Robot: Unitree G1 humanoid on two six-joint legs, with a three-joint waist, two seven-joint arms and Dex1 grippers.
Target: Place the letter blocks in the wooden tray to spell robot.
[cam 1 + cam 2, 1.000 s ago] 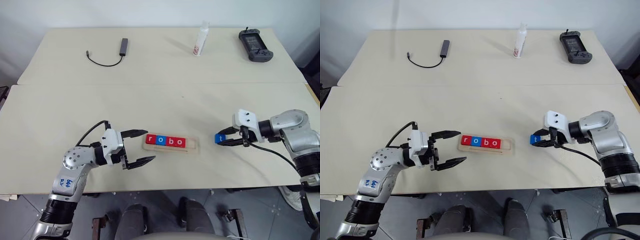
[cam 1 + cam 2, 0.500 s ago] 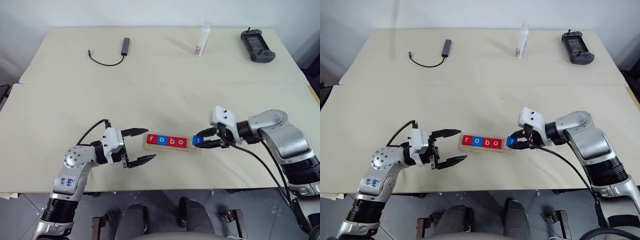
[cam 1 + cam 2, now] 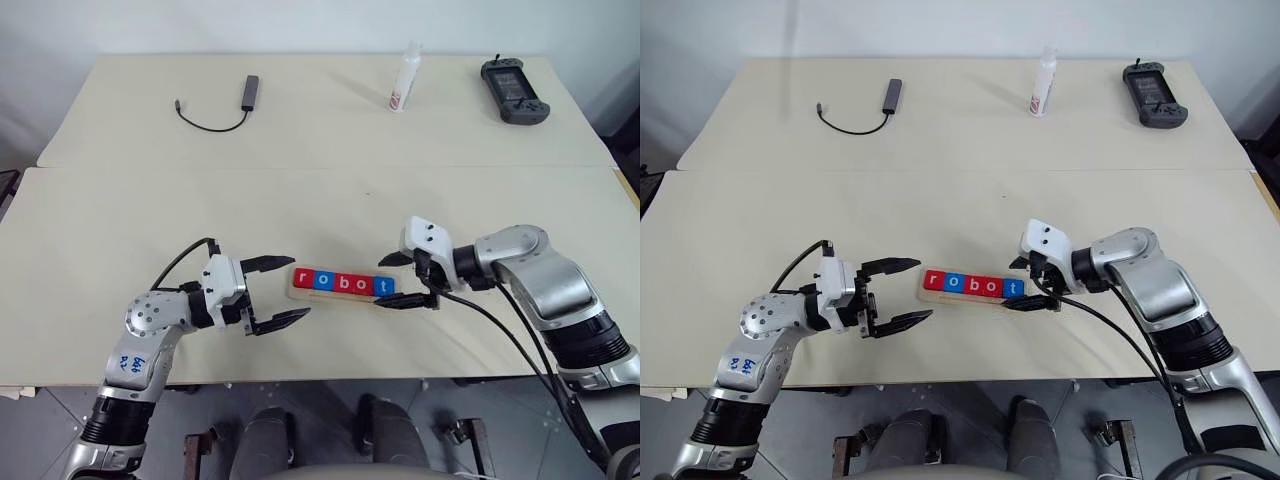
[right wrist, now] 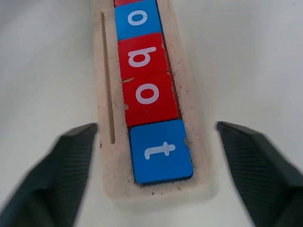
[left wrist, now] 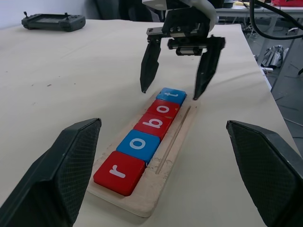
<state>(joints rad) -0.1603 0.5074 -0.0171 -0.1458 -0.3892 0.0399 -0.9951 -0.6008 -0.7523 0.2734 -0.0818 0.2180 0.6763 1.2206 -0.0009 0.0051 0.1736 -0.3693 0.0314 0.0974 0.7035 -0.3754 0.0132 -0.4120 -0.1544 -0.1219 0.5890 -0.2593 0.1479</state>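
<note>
The wooden tray (image 3: 341,299) lies near the table's front edge. Five letter blocks lie flat in it in a row: red r (image 3: 304,277), blue o (image 3: 322,279), red b (image 3: 342,282), red o (image 3: 362,284) and blue t (image 3: 384,287). My right gripper (image 3: 381,284) is open at the tray's right end, one finger on each side of the t block (image 4: 161,151), holding nothing. The left gripper (image 3: 300,288) stands open and empty just off the tray's left end, its fingers pointing at the r block (image 5: 119,172).
At the back of the table lie a grey USB hub with a black cable (image 3: 247,92), a white bottle (image 3: 404,78) and a black controller (image 3: 511,90). A seam (image 3: 150,168) runs across between the two tabletops. The front edge is close behind both grippers.
My right gripper carried the blue t block leftward to the tray's right end and opened; the t now lies in the tray after the second o. The left arm stayed still.
</note>
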